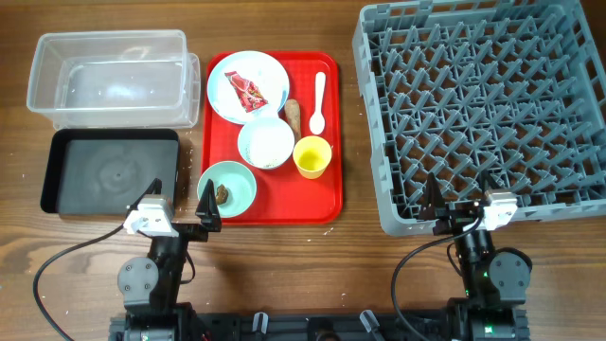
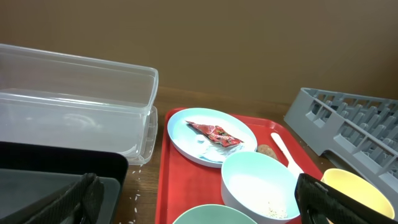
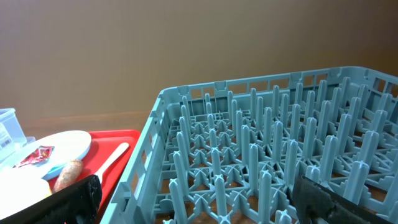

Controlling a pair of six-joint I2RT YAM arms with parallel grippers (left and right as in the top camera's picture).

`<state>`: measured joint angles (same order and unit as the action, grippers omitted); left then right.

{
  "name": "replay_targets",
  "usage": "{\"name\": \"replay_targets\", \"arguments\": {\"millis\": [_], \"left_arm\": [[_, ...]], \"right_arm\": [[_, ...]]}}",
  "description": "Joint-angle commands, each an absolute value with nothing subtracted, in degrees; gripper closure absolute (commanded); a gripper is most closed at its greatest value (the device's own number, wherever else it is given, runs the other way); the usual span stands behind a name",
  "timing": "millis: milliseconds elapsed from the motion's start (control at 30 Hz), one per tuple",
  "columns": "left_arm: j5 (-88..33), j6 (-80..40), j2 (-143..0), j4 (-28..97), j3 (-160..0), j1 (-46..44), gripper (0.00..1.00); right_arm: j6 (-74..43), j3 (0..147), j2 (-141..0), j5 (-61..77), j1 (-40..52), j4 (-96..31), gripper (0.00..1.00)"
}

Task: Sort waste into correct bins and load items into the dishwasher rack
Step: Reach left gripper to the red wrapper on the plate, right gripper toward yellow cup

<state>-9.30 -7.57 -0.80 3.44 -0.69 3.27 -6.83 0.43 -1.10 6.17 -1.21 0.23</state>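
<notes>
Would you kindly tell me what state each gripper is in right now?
Left gripper: open, holding nothing.
Right gripper: open, holding nothing.

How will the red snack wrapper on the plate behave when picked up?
The crumpled red snack wrapper looks thin, so probably floppy and very light. Lying flat on the pale round plate, it may slide rather than lift.

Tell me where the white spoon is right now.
In the overhead view, the white spoon lies at the right of the red tray, just beyond the yellow cup, beside the brown sausage-like piece.
</notes>
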Motion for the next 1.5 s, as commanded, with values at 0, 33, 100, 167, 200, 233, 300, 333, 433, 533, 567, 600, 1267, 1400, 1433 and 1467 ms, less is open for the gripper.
{"name": "replay_targets", "arguments": {"millis": [0, 33, 100, 167, 200, 233, 300, 333, 433, 533, 567, 600, 1267, 1400, 1433, 1467], "left_arm": [[-10.0, -7.5, -0.4, 3.5, -0.3, 3.0, 0.00], [-10.0, -7.5, -0.4, 3.5, -0.3, 3.0, 0.00], [-10.0, -7.5, -0.4, 3.5, -0.3, 3.0, 0.00], [-10.0, -7.5, -0.4, 3.5, -0.3, 3.0, 0.00], [-10.0, -7.5, -0.4, 3.5, -0.3, 3.0, 0.00], [-10.0, -7.5, -0.4, 3.5, -0.3, 3.0, 0.00], [-10.0, -7.5, -0.4, 3.3, -0.3, 3.0, 0.00], [-10.0, -7.5, -0.4, 3.3, -0.3, 3.0, 0.00], [-10.0, -7.5, -0.4, 3.4, -0.3, 3.0, 0.00], [-10.3, -8.4, -0.4, 3.3, -0.3, 3.0, 0.00], [-12.1, -9.6, -0.4, 3.2, -0.3, 3.0, 0.00], [-13.6, -9.7, -0.4, 3.0, -0.3, 3.0, 0.00], [-18.6, -4.6, -49.6, 10.9, -42.6, 2.4, 0.00], [-18.6, -3.0, -69.7, 27.9, -66.4, 2.3, 0.00], [-18.6, -2.0, -74.7, 33.0, -72.9, 2.2, 0.00], [-18.6, -0.1, -79.5, 37.8, -79.1, 1.8, 0.00]], "right_arm": [[-7.6, 0.3, -1.0, 5.7, -1.0, 0.4, 0.00], [-7.6, 0.3, -1.0, 5.6, -1.0, 0.4, 0.00], [-7.6, 0.3, -1.0, 5.6, -1.0, 0.4, 0.00], [-7.6, 0.3, -1.0, 5.6, -1.0, 0.4, 0.00], [-7.6, 0.3, -1.0, 5.6, -1.0, 0.4, 0.00], [-7.6, 0.3, -1.0, 5.7, -1.0, 0.4, 0.00], [-7.6, 0.3, -1.0, 5.6, -1.0, 0.4, 0.00], [-7.6, 0.3, -1.0, 5.6, -1.0, 0.4, 0.00], [-7.9, 0.3, -1.0, 6.1, -1.0, 0.4, 0.00], [-8.3, 0.3, -1.0, 6.1, -1.0, 0.6, 0.00], [-9.4, 0.3, -1.0, 6.1, -1.0, 0.4, 0.00], [-11.8, 0.3, -1.0, 6.2, -1.0, 0.5, 0.00], [0.6, 28.9, -34.8, 25.1, -1.0, -3.4, 0.00], [7.5, 45.3, -50.8, 25.2, -1.0, -14.9, 0.00], [8.6, 49.9, -54.7, 25.1, -1.0, -18.9, 0.00], [10.5, 53.8, -58.1, 25.1, -1.0, -22.7, 0.00]]}}
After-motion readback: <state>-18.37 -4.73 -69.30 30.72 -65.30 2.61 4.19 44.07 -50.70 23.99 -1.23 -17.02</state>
